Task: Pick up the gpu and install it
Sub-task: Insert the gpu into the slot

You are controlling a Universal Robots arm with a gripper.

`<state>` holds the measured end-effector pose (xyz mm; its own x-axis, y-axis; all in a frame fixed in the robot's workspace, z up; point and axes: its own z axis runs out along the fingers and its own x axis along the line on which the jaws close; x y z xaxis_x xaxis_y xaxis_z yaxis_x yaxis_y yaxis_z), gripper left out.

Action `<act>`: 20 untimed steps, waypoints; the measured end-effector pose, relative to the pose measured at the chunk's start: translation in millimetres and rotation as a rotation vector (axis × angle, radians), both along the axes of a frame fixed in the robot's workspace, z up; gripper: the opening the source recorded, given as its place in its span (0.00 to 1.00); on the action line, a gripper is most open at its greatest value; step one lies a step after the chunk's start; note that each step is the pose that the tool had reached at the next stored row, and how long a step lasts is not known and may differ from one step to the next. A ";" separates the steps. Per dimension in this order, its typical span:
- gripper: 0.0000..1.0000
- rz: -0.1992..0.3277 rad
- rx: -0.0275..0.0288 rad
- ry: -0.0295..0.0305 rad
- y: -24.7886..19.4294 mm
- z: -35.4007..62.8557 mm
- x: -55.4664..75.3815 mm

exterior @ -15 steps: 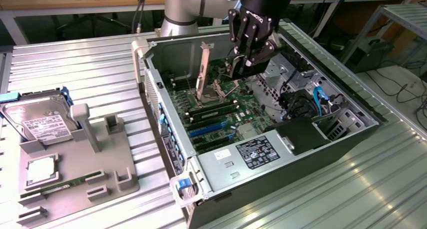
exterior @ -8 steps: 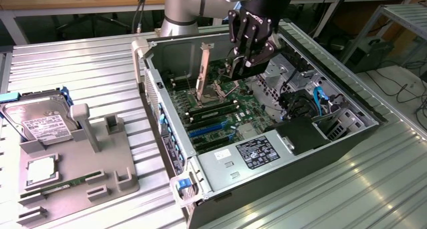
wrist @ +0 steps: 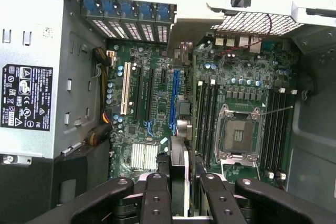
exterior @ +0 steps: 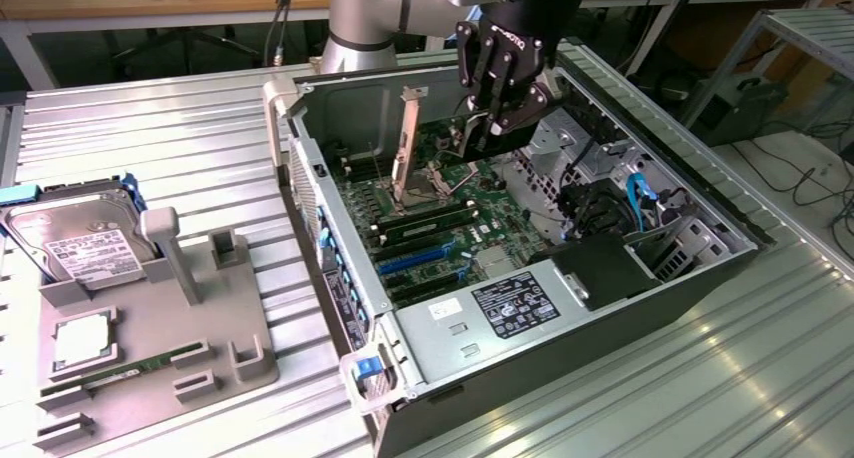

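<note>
Above mobo, hand (wrist: 178,192) grips gpu (wrist: 179,174).

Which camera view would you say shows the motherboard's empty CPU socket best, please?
The wrist view: the CPU socket faces the camera squarely, its whole frame plain. The exterior view shows it slanted, deep inside the case.

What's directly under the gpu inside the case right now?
The gpu, gripped edge-on in the tool, hangs over the motherboard near the blue slot. The card hides what lies directly beneath it.
</note>
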<state>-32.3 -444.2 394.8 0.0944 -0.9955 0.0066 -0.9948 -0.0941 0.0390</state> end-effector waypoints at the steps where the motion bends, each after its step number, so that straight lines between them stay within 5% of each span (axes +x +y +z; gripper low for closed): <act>1: 0.27 0.000 -0.0001 0.0000 0.0 -0.1 0.0; 20: 0.27 0.002 0.0006 0.0000 0.0 -5.5 0.0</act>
